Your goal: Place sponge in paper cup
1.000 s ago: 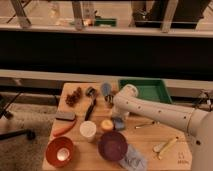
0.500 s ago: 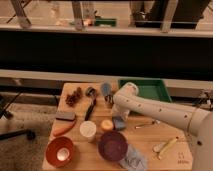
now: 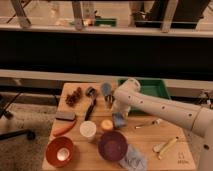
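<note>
Since a moment ago, the arm (image 3: 160, 107) has lifted its bend just a little, and the gripper (image 3: 118, 114) has pinched in. The sponge has come up with it, and we see nothing else on the table (image 3: 147, 141) that has moved.

The table is wooden, and the cup (image 3: 88, 129) stands near its front, a bit left of the middle as we look. We tell every place from that cup.

The white arm comes in from far right of the cup and bends high up behind it, then points down. The green tray (image 3: 152, 89) lies far behind the cup and to the right, at the back edge. The purple bowl (image 3: 112, 145) sits just in front of the cup, to the right. The orange bowl (image 3: 50, 148) sits in front of the cup, to the left. The grey-blue cloth (image 3: 134, 159) lies farther front and right, past the purple bowl.

The cup is white, round and upright. The sponge (image 3: 119, 123) is held up off the table to the right of the cup, not in it. A little orange ball (image 3: 106, 125) sits between them, just beside the cup.

The gripper is lifting the sponge, right of the cup, clenched tight on it.
</note>
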### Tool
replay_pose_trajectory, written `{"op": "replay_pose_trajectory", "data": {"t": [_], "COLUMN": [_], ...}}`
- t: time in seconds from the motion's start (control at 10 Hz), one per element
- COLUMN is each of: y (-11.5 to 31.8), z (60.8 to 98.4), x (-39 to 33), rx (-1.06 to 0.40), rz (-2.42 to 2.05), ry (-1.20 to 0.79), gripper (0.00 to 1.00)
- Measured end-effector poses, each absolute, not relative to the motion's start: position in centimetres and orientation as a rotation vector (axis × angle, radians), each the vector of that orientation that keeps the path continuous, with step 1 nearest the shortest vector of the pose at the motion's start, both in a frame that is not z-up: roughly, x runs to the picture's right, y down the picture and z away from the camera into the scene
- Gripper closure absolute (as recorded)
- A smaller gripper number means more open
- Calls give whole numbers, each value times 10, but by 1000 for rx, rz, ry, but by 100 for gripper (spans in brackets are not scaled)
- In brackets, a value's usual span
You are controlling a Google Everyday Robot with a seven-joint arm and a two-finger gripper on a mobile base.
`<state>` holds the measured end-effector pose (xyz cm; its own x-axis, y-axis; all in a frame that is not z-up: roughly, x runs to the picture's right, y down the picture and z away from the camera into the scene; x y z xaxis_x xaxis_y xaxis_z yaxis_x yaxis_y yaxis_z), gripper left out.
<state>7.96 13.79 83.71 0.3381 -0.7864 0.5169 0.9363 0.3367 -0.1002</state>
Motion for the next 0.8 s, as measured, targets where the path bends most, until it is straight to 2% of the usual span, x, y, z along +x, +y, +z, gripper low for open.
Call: {"op": "replay_pose_trajectory", "data": {"t": [0.5, 0.8], "y": [114, 117], "z": [809, 782], "x": [77, 72], "rx": [-383, -374], "rz": [-1133, -1128], "ry": [-415, -437], "gripper": [100, 100]}}
